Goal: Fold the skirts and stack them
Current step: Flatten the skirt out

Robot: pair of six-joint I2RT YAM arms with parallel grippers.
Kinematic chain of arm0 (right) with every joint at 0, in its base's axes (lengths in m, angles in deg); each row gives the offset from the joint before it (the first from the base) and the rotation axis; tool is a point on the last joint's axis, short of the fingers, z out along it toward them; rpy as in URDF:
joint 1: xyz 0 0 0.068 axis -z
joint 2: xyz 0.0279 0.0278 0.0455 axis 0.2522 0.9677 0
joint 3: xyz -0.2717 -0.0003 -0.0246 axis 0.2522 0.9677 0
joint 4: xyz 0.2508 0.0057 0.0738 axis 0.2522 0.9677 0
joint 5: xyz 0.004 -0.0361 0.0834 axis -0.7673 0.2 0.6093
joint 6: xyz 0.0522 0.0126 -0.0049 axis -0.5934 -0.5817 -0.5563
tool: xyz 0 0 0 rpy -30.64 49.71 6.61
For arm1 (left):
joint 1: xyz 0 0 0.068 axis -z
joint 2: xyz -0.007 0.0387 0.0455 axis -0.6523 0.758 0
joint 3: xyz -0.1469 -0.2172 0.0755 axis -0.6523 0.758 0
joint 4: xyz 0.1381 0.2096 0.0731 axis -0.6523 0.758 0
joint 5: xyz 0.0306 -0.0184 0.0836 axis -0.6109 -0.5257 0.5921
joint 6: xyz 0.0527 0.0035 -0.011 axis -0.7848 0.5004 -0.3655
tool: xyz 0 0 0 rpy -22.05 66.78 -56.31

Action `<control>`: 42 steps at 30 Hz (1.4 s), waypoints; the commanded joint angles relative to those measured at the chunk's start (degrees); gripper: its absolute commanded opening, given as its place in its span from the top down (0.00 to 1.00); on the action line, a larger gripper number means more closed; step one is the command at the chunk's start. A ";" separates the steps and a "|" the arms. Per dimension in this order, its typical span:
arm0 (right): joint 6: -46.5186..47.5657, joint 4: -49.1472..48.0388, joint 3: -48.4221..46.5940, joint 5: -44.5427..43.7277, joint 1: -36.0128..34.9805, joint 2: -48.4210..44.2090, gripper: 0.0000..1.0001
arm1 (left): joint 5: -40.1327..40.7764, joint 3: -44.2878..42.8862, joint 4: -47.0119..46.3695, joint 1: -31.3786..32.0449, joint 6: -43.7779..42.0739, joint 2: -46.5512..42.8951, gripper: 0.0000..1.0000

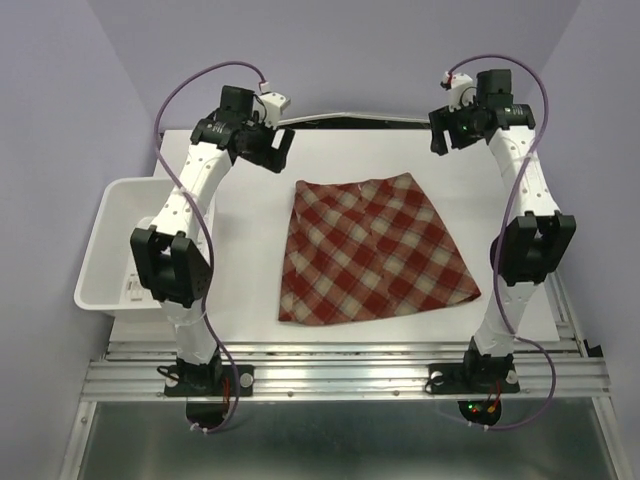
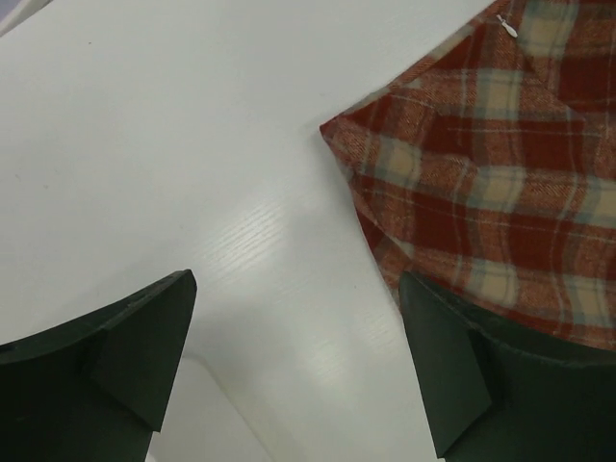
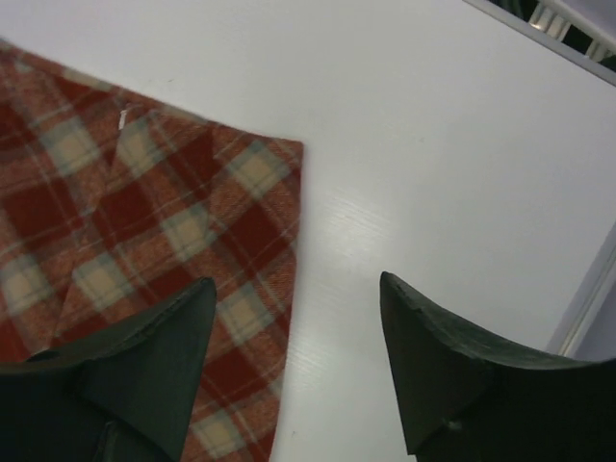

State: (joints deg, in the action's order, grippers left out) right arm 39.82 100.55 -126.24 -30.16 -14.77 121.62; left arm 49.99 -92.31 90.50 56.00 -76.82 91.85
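Note:
One plaid skirt [image 1: 370,250] in red, maroon and cream lies flat in the middle of the white table [image 1: 245,270], narrow waist at the far side, wide hem nearer me. My left gripper [image 1: 278,150] hovers above the table just beyond the waist's left corner, open and empty. In the left wrist view that corner of the skirt [image 2: 500,173] sits right of the left gripper [image 2: 298,281]. My right gripper [image 1: 443,135] hangs open past the waist's right corner. The right wrist view shows the skirt [image 3: 144,212] under the left finger of the right gripper [image 3: 296,282], with nothing between the fingers.
A white plastic basket [image 1: 112,250] stands at the table's left edge, beside the left arm. A small zipper pull [image 2: 507,26] shows at the skirt's waist. The table's right edge and a metal rail [image 3: 577,34] lie close to the right gripper.

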 commanded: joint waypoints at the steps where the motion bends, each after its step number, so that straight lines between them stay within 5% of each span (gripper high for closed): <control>1: 2.69 2.80 4.85 4.84 -3.87 -3.16 0.28 | -1.37 3.54 -5.34 0.00 1.87 -8.80 0.03; 5: 3.31 2.55 7.94 4.49 -6.25 -0.26 0.41 | -6.12 9.67 -3.31 -0.08 1.17 -7.30 0.21; 10: 1.20 -4.21 8.48 0.63 -6.25 5.27 0.44 | -9.11 16.02 -10.86 -0.17 2.13 -5.47 0.25; 19: -3.46 -9.49 1.19 -1.76 -3.53 15.12 0.35 | -13.41 11.03 -15.62 -0.26 5.30 5.61 0.20; 29: -7.95 -10.02 -4.89 5.36 1.13 24.79 0.33 | -14.30 3.30 -22.20 -0.26 10.21 18.52 0.32; 33: -7.68 -10.81 -1.99 5.46 1.13 25.67 0.52 | -12.63 -2.59 -22.39 -0.26 12.25 24.15 0.44; 37: -6.10 -11.60 2.14 1.51 1.66 25.24 0.91 | -9.73 -8.48 -22.04 -0.26 13.65 29.07 0.66; 41: -5.05 -11.69 5.83 -1.13 2.80 23.92 0.99 | -5.96 -13.32 -21.68 -0.26 12.08 31.72 1.00; 42: -4.87 -11.69 6.62 -1.75 3.41 23.48 0.99 | -4.55 -13.50 -22.55 -0.26 11.29 31.55 1.00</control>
State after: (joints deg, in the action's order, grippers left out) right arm 33.44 88.07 -123.68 -27.95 -12.65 145.93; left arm 41.21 -101.41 69.65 55.74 -64.39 124.88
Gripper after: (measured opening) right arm 0.019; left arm 0.037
